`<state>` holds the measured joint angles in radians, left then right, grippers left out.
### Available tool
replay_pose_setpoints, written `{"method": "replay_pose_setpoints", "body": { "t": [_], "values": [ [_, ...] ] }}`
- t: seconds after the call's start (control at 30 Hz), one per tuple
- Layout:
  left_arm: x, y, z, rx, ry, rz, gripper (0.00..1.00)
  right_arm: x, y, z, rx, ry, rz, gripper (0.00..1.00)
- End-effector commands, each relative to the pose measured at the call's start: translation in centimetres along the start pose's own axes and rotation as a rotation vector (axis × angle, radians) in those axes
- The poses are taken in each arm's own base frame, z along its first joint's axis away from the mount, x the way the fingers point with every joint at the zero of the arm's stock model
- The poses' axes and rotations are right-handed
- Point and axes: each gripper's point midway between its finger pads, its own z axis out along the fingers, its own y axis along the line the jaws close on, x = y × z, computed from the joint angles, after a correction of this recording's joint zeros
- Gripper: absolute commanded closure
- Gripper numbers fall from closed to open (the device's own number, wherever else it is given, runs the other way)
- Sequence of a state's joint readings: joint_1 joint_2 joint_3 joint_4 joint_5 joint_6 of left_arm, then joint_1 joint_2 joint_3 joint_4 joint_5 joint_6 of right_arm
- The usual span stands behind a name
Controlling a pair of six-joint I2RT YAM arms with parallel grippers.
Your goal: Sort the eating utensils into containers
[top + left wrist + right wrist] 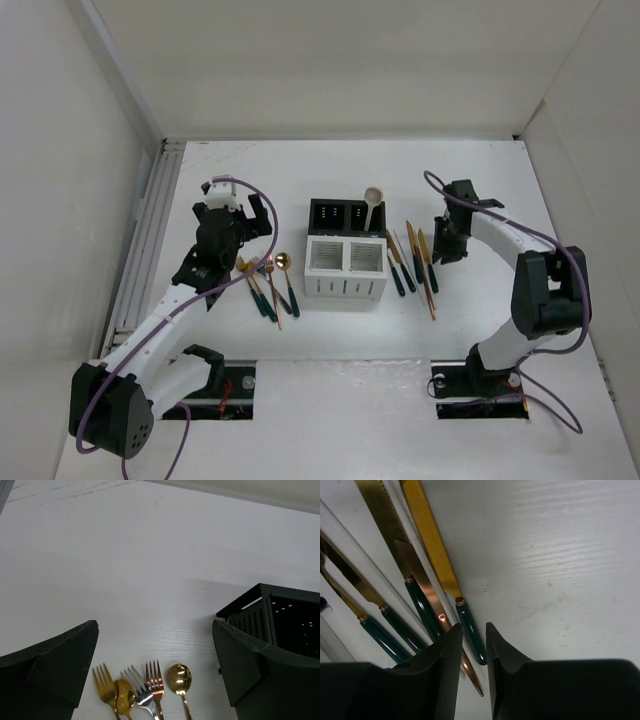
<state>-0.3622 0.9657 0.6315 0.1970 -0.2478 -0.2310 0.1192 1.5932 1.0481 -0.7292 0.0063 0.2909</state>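
Note:
The containers stand mid-table: two black bins behind two white slotted bins. A cream spoon stands in the right black bin. Several gold and copper forks and spoons with teal handles lie left of the bins. Their heads show in the left wrist view. My left gripper is wide open and empty above their heads. Several knives and chopsticks lie right of the bins. My right gripper hangs low beside them. Its jaws are narrowly open. The teal handle of a gold knife shows in the gap.
The left black bin's corner is just right of my left gripper's right finger. White walls enclose the table on the left, back and right. A copper knife and more teal-handled knives lie left of my right gripper.

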Motion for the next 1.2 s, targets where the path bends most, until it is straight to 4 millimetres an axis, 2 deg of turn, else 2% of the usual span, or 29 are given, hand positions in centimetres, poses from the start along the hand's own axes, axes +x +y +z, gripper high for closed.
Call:
{"method": "replay_pose_setpoints", "body": {
  "t": [0.0, 0.1, 0.23, 0.33, 0.5, 0.63, 0.73, 0.8, 0.83, 0.87, 0.93, 1.03, 1.07, 1.17],
  "values": [
    [-1.1, 0.0, -0.3, -0.002, -0.044, -0.054, 0.04, 0.9, 0.6, 0.6, -0.023, 0.030, -0.036, 0.69],
    [-1.3, 0.0, -0.3, -0.008, -0.056, -0.057, 0.04, 1.6, 1.1, 1.6, -0.040, 0.054, -0.044, 0.67],
    [-0.9, 0.2, -0.2, -0.009, -0.056, -0.057, 0.04, 1.3, 1.5, 1.4, -0.038, 0.042, -0.062, 0.66],
    [-1.0, 0.3, -0.3, -0.014, -0.068, -0.060, 0.04, 1.4, 1.2, 1.7, -0.017, 0.044, -0.063, 0.65],
    [-1.1, 0.5, -0.4, -0.020, -0.079, -0.063, 0.04, 1.9, 0.8, 3.8, 0.015, 0.106, -0.073, 0.66],
    [-1.5, 0.9, -0.6, -0.040, -0.094, -0.058, 0.04, 1.6, 0.1, 4.2, 0.059, 0.091, -0.057, 0.67],
    [-1.2, 1.0, -0.5, -0.040, -0.094, -0.047, 0.04, 0.5, 0.0, 3.7, 0.059, 0.050, -0.047, 0.77],
    [-1.4, 0.9, -0.5, -0.038, -0.102, -0.050, 0.04, 0.2, 0.0, 3.7, 0.056, 0.041, -0.060, 0.88],
    [-1.4, 0.9, -0.5, -0.038, -0.102, -0.050, 0.04, -0.3, -0.1, 3.5, 0.065, 0.026, -0.072, 0.97],
    [-1.4, 0.9, -0.5, -0.038, -0.102, -0.050, 0.04, -0.7, -0.6, 3.2, 0.093, 0.004, -0.072, 1.00],
    [-1.7, 0.9, -0.7, -0.036, -0.110, -0.044, 0.04, -1.8, -0.9, 1.6, 0.110, -0.052, -0.078, 1.00],
    [-1.7, 0.9, -0.7, -0.036, -0.110, -0.044, 0.04, -4.9, -1.4, -1.7, 0.172, -0.206, -0.051, 1.00],
    [-1.5, 1.0, -0.6, -0.036, -0.110, -0.044, 0.04, -6.5, -1.1, -4.7, 0.203, -0.336, -0.029, 1.00],
    [-1.5, 1.0, -0.6, -0.036, -0.110, -0.044, 0.04, -9.3, 1.3, -10.7, 0.157, -0.590, 0.000, 1.00]
  ]
}}
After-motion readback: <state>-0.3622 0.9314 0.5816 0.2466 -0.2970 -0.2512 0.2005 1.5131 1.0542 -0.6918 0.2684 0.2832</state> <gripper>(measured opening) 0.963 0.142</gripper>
